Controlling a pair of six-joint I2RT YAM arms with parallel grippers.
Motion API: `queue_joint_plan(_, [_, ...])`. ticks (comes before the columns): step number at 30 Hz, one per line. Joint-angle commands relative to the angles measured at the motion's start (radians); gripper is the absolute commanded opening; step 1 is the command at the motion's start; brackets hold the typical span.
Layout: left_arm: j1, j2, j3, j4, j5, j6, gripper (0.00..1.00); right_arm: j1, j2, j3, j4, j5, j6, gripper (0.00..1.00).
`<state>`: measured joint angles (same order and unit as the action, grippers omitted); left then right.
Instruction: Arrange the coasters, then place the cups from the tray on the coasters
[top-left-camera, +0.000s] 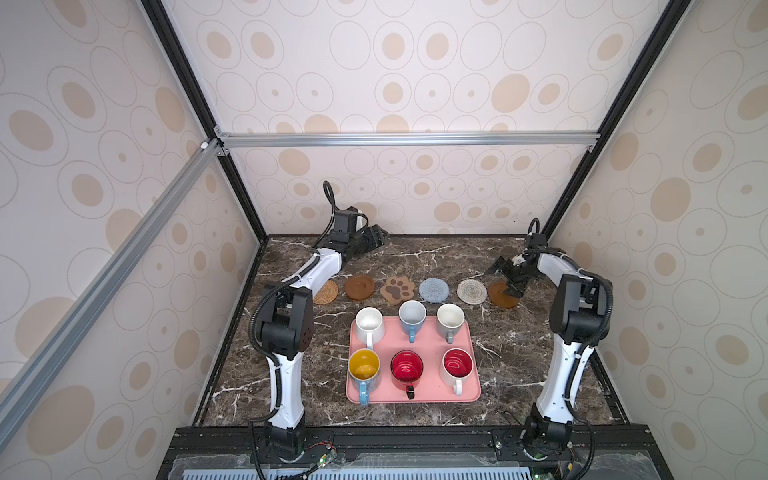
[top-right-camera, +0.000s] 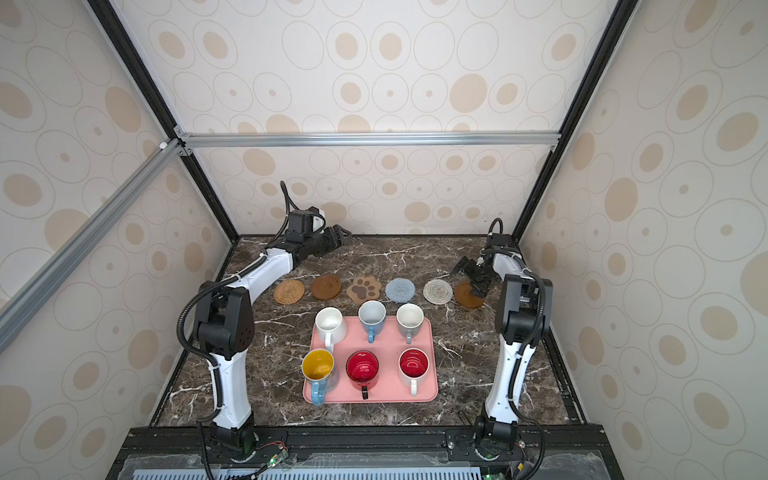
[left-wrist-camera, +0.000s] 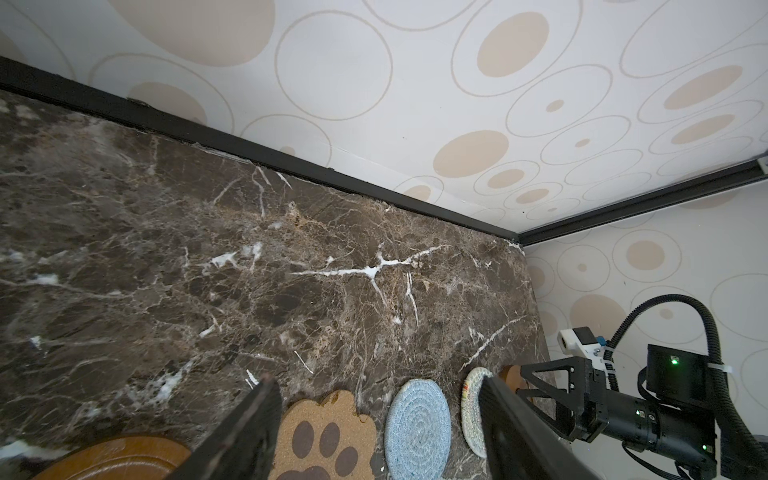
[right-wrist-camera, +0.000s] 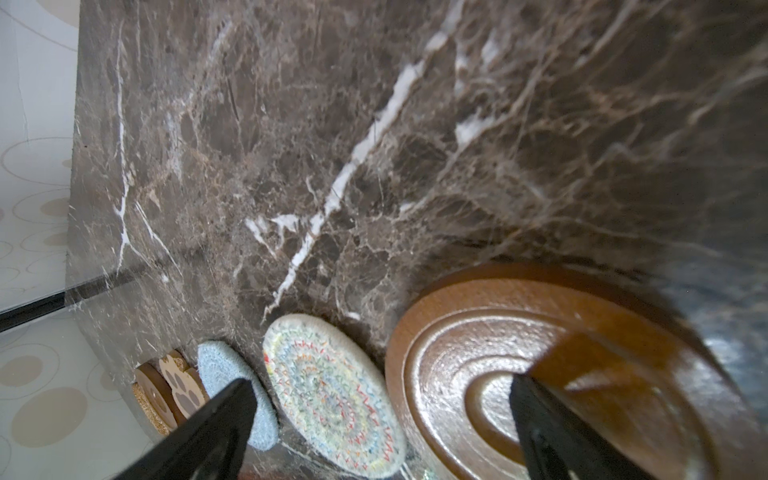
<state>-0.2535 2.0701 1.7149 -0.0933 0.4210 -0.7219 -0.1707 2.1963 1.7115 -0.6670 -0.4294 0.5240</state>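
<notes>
Six coasters lie in a row behind the tray: rattan (top-left-camera: 326, 292), brown disc (top-left-camera: 360, 286), paw (top-left-camera: 397, 289), blue-grey (top-left-camera: 433, 289), cream (top-left-camera: 472, 291) and a second brown disc (top-left-camera: 502, 296). The pink tray (top-left-camera: 415, 400) holds six cups in two rows, white (top-left-camera: 369, 324), light blue (top-left-camera: 412, 316), grey-white (top-left-camera: 450, 319), yellow-inside (top-left-camera: 364, 370), red (top-left-camera: 407, 368) and red-inside white (top-left-camera: 457, 365). My left gripper (top-left-camera: 380, 237) hangs open and empty near the back wall. My right gripper (top-left-camera: 505, 280) is open, one finger over the second brown disc (right-wrist-camera: 478, 353), the cream coaster (right-wrist-camera: 328, 386) to its left.
Dark marble table (top-left-camera: 519, 357) enclosed by patterned walls on three sides. Bare marble lies behind the coaster row and on both sides of the tray. The left arm's elbow (top-left-camera: 286, 320) stands left of the tray, the right arm's elbow (top-left-camera: 577, 316) to its right.
</notes>
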Motion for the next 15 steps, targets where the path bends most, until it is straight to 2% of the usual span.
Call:
queue_joint_plan(1, [0.007,-0.047,0.012,0.001,-0.001,-0.005,0.76,-0.025,0.062,0.027,0.013,0.067,-0.005,1.00])
queue_joint_plan(15, [0.007,-0.056,0.005,0.003,-0.004,-0.002,0.76,-0.029,0.070,0.041,-0.001,0.064,-0.014,1.00])
